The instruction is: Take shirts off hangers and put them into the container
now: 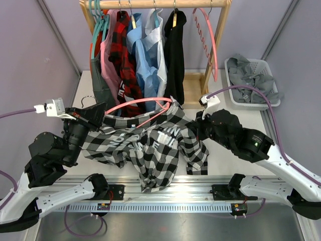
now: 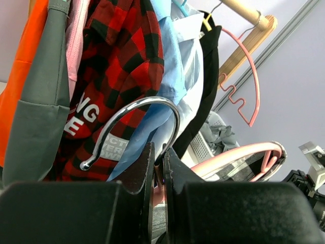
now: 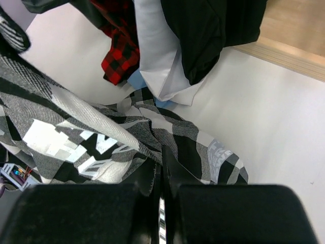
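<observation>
A black-and-white check shirt (image 1: 150,145) is held up over the table, still on a pink hanger (image 1: 138,102). My left gripper (image 1: 98,113) is shut on the hanger's neck (image 2: 159,173), just below its metal hook (image 2: 137,122). My right gripper (image 1: 196,126) is shut on a fold of the check shirt (image 3: 152,134) at its right side. The white container (image 1: 261,62) stands at the back right with a grey shirt (image 1: 248,80) in it. Red-and-black check (image 1: 123,55), light blue (image 1: 145,65), white and black (image 1: 175,50) shirts hang on the rail.
The wooden rail frame (image 1: 160,4) stands at the back, its base (image 1: 193,90) on the table. An empty pink hanger (image 1: 210,45) hangs at its right end and teal hangers (image 1: 98,17) at its left. Purple cables loop by both arms.
</observation>
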`<state>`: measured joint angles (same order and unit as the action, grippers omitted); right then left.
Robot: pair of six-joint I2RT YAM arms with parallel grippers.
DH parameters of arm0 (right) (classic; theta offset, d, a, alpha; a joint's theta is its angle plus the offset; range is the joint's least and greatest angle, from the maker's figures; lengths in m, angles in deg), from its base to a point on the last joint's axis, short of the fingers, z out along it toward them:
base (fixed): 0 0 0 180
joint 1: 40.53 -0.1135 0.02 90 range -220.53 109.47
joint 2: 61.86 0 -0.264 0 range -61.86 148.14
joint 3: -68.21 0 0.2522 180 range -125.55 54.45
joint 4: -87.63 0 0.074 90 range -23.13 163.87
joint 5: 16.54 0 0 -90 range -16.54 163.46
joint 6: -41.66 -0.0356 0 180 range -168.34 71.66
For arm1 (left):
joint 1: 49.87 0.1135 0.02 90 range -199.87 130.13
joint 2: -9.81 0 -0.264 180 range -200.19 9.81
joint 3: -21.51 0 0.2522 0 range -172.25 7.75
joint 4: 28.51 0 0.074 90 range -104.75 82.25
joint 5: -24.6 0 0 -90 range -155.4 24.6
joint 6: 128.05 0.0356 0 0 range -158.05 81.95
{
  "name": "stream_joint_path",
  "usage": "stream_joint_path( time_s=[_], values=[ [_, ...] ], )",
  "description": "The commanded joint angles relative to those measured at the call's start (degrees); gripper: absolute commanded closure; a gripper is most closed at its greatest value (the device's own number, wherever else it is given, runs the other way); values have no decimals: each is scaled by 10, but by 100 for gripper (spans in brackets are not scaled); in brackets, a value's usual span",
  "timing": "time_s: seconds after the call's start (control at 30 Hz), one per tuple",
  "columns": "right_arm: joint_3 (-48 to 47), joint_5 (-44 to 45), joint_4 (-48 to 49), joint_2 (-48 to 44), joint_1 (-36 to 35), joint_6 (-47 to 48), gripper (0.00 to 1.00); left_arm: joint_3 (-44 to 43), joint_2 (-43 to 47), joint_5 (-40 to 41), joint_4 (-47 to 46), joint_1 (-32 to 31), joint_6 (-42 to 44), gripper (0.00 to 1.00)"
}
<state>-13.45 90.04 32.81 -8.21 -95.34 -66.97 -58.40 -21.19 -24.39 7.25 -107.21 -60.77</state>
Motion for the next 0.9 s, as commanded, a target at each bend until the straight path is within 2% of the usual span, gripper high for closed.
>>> stream_joint_path(
  time_s=[0.0, 0.17, 0.33, 0.5, 0.73, 0.87],
  values=[
    [-1, 133, -148, 3, 10, -14, 100, -2, 60, 114, -207, 12, -7, 100],
    [-26, 254, -240, 39, 10, -84, 100, 20, 93, 119, -242, 12, 4, 100],
    [-28, 272, -250, 58, 10, -113, 100, 14, 93, 115, -233, 12, 4, 100],
    [-43, 307, -301, 81, 11, -156, 100, 20, 103, 108, -254, 13, 16, 100],
    [-22, 269, -293, 95, 11, -165, 100, 28, 115, 102, -270, 13, 25, 100],
    [-31, 282, -320, 123, 11, -174, 100, 23, 118, 100, -269, 14, 27, 100]
  ],
)
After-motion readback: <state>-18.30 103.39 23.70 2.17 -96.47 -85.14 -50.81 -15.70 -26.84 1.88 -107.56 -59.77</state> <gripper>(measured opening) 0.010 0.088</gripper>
